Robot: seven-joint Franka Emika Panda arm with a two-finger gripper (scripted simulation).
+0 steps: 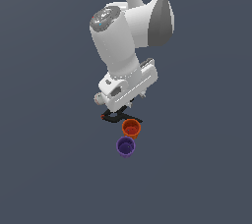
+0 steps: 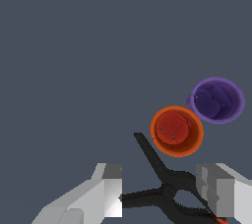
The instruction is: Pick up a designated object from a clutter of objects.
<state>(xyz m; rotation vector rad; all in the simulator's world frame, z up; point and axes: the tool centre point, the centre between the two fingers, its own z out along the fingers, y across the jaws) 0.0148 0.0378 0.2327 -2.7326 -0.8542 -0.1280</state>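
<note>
Exterior and wrist views of a single arm above a plain dark grey-blue surface (image 1: 44, 169). The gripper (image 2: 160, 193) points downward with its two pale fingers (image 2: 106, 193) spread wide apart and holding nothing. Between and beneath the fingers in the wrist view lies the black spring clamp (image 2: 165, 188), its handles splayed and its red tip just showing beside one finger; in the exterior view the clamp (image 1: 118, 116) is partly hidden under the hand. The orange-red cup (image 1: 131, 128), the designated object, stands upright and open-mouthed on the surface just beside the clamp, outside the span of the fingers. The wrist view shows its (image 2: 176, 131) interior from above. The purple cup (image 1: 126, 146), of like shape, stands upright close against the orange-red cup on the side away from the clamp; whether the two rims touch cannot be told. It appears again in the wrist view (image 2: 216, 100).
</note>
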